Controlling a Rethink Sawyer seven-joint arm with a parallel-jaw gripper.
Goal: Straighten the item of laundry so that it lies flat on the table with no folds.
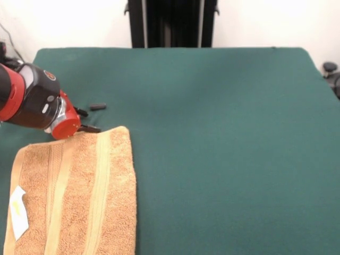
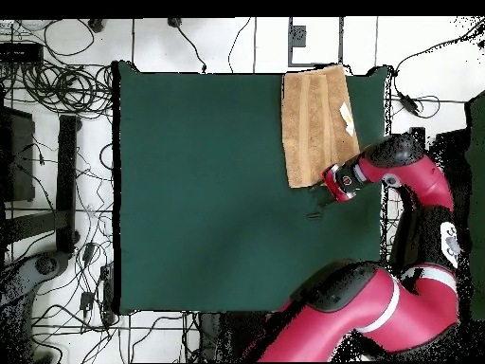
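One towel (image 1: 74, 196), tan-orange with woven stripe bands, lying at a corner of the green surface (image 1: 223, 133). One small white tag (image 1: 18, 212) on it; whatever's printed there is too small to read. The red and black arm reaches in low, its gripper (image 1: 93, 118) at the towel's far edge, the two black fingers (image 1: 97, 107) spread wide, holding nothing.

A pale wall (image 1: 69, 24) rises beyond the jaws; black upright posts (image 1: 171, 24) stand against it; tangled black cables (image 2: 57, 85) sprawl over the white floor (image 2: 156, 38) well away.
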